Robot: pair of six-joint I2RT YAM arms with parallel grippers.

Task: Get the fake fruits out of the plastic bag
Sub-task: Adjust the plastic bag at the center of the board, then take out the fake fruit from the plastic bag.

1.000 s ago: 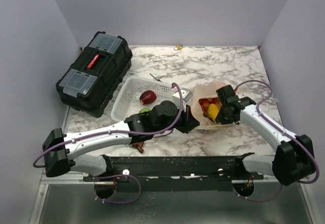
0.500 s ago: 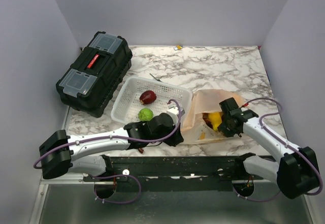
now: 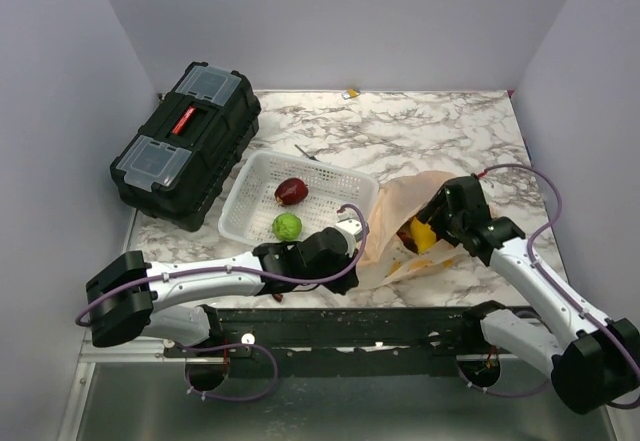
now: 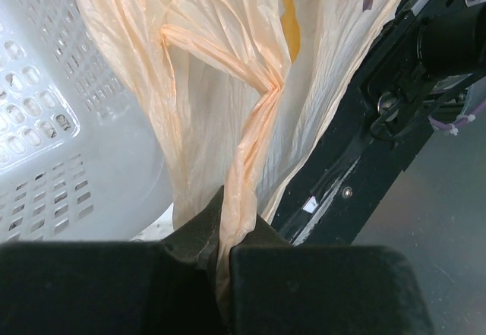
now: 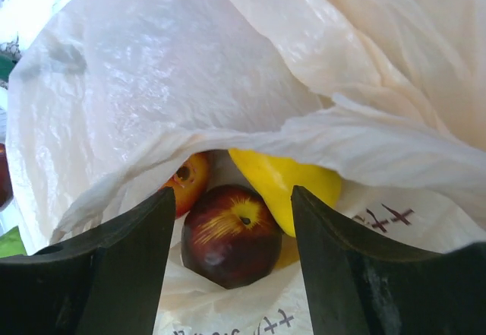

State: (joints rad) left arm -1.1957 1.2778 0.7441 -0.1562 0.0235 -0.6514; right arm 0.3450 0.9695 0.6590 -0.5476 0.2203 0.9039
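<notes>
The peach plastic bag (image 3: 392, 211) lies right of the basket, its mouth facing my right arm. My left gripper (image 3: 352, 248) is shut on a twisted strip of the bag (image 4: 254, 134), pinched between its pads (image 4: 222, 225). My right gripper (image 3: 432, 223) is open at the bag's mouth. In the right wrist view a dark red apple (image 5: 231, 236) lies in the gap between the fingers of my right gripper (image 5: 232, 195), with no contact visible. A yellow fruit (image 5: 285, 183) and an orange-red fruit (image 5: 186, 183) lie behind it. A dark red fruit (image 3: 291, 191) and a green fruit (image 3: 287, 226) sit in the basket.
The white perforated basket (image 3: 258, 169) stands just left of the bag, and its wall (image 4: 45, 122) fills the left wrist view's left side. A black toolbox (image 3: 185, 141) sits at the far left. The black mounting rail (image 3: 350, 323) runs along the near edge.
My right gripper's jaws have spread wider at the bag's mouth. My left gripper has drawn the bag's strip toward the near edge, uncovering the green fruit in the basket.
</notes>
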